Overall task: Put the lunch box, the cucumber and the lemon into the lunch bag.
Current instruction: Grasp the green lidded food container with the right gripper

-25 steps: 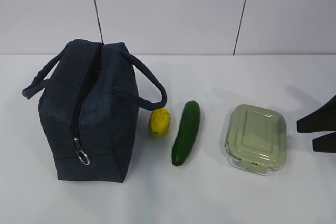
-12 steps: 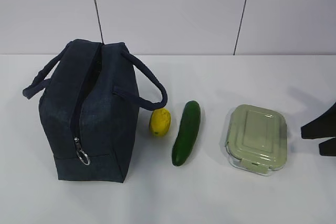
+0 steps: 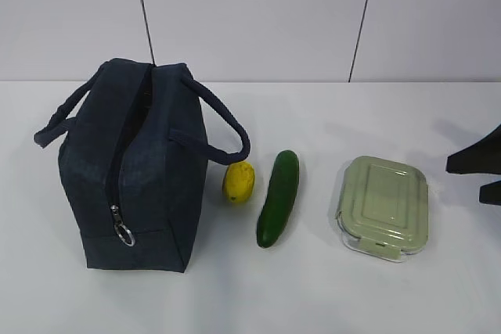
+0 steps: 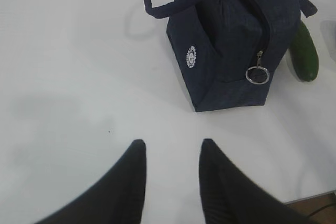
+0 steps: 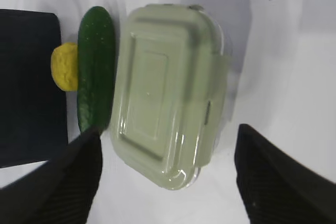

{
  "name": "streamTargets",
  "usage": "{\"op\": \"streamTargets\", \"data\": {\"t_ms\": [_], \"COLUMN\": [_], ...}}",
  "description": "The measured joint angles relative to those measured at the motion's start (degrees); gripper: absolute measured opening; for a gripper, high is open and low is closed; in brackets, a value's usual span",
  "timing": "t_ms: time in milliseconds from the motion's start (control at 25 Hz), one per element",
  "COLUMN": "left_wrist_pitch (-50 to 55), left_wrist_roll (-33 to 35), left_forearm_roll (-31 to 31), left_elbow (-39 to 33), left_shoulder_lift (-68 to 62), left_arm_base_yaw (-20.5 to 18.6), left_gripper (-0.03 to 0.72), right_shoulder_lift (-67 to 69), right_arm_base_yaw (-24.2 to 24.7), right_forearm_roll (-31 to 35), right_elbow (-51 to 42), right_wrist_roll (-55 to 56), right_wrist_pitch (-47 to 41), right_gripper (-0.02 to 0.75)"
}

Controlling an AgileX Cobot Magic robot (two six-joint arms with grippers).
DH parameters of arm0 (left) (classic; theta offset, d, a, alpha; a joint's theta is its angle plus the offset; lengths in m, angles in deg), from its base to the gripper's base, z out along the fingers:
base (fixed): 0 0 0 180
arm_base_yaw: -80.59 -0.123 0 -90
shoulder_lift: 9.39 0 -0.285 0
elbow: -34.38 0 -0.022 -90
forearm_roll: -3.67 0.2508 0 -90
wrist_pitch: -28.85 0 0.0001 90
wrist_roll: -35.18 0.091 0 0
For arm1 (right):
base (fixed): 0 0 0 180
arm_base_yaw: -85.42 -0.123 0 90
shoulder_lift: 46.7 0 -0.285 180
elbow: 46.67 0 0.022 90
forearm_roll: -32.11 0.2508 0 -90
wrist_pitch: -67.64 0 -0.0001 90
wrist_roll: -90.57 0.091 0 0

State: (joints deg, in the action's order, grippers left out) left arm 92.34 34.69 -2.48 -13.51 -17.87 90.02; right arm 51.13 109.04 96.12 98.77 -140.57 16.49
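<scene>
White panelled wall with two dark vertical seams stands behind a plain white counter (image 3: 329,295) that carries all task items.

The lunch bag (image 3: 133,170) serves as the landmark. It stands upright on the counter, dark navy, with two loop handles drooping to either side. Its top zipper line runs down the near end face, and the metal ring pull (image 3: 123,233) hangs low on that face. In the left wrist view a small white round logo (image 4: 191,57) shows on the side panel of the bag.

The lemon (image 3: 238,181) lies just beside the bag on its right, under the drooping right handle. The cucumber (image 3: 279,197) lies just past the lemon, farther from the bag, with its long axis running roughly front to back. The lunch box (image 3: 382,206) sits farther still from the bag, apart from the cucumber, with its pale green lid in place.

The left end effector (image 4: 170,148) hovers over bare counter near the ring-pull end of the bag. Its two dark fingers are partly spread, with nothing between them.

The right end effector (image 5: 168,135) is positioned at the lunch box, on the side away from the bag. Its fingers are spread wide and hover beside the box without contact. In the exterior view only its dark finger tips enter at the right edge.
</scene>
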Motion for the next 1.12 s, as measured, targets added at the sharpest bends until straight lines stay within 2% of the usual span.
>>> {"op": "streamTargets", "data": {"t_ms": [440, 680, 1120], "left_wrist_pitch": [0.0, -0.1, -0.2], "left_wrist_roll": [0.0, 0.0, 0.0], "left_forearm_roll": [0.0, 0.0, 0.0], "left_elbow": [0.0, 0.0, 0.0], "left_shoulder_lift": [-1.7, -2.2, -2.2], "left_arm_base_yaw": [0.0, 0.0, 0.0], "left_gripper": [0.244, 0.244, 0.244], "right_shoulder_lift": [11.4, 15.8, 19.7], "right_arm_base_yaw": [0.0, 0.0, -0.1], "right_forearm_roll": [3.1, 9.4, 11.5], "right_elbow": [0.0, 0.3, 2.9], "right_wrist_roll": [-3.7, -10.2, -13.3], "right_wrist_pitch": [-0.7, -3.8, -5.8], "right_gripper": [0.552, 0.552, 0.551]}}
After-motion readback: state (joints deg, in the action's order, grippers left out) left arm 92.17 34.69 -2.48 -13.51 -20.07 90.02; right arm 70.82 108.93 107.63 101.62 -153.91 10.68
